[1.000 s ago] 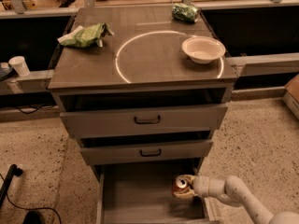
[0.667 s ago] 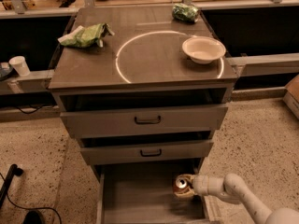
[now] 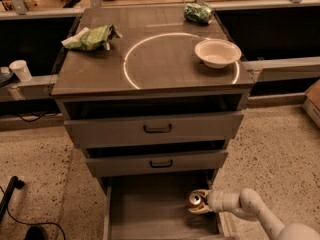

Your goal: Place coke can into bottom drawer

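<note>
Gripper (image 3: pixel 199 203) reaches in from the right, its fingers pinching the coke can (image 3: pixel 195 199) over the right side of the open bottom drawer (image 3: pixel 150 209) (close to its right wall). If it lets go above the floor, the can could tip and roll, or clip that wall.

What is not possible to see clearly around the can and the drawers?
Camera view: whether the coke can touches the bottom drawer floor; the gripper, holding it at the drawer's right side, hides its base.
Bottom drawer's front: cut off by the lower edge.
Insides of the upper drawers: in shadow.
</note>
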You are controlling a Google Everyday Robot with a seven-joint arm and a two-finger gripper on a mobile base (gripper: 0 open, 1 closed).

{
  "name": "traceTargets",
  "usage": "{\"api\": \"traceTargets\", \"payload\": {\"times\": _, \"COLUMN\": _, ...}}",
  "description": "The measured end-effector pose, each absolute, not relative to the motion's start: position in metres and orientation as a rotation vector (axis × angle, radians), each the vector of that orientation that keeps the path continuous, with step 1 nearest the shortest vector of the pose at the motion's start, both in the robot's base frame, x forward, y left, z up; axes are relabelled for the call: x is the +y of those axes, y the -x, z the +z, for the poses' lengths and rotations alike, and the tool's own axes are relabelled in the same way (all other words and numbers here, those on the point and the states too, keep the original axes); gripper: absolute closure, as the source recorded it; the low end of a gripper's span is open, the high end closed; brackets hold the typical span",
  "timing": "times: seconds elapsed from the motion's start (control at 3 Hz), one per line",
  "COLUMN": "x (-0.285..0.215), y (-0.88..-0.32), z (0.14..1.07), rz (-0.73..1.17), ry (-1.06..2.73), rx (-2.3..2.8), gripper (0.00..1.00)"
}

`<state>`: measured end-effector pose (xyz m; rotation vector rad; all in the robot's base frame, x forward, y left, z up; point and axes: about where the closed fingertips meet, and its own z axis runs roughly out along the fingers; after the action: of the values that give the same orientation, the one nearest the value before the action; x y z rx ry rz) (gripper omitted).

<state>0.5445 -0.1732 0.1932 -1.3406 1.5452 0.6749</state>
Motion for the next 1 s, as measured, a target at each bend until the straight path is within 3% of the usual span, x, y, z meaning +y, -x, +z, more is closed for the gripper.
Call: {"api": "traceTargets", "payload": {"times": 1.0, "x": -0.1732, "y": -0.5445, "z": 0.1931, "rz": 0.675, "ry": 1.341, "rx": 1.545, "gripper": 0.34}}
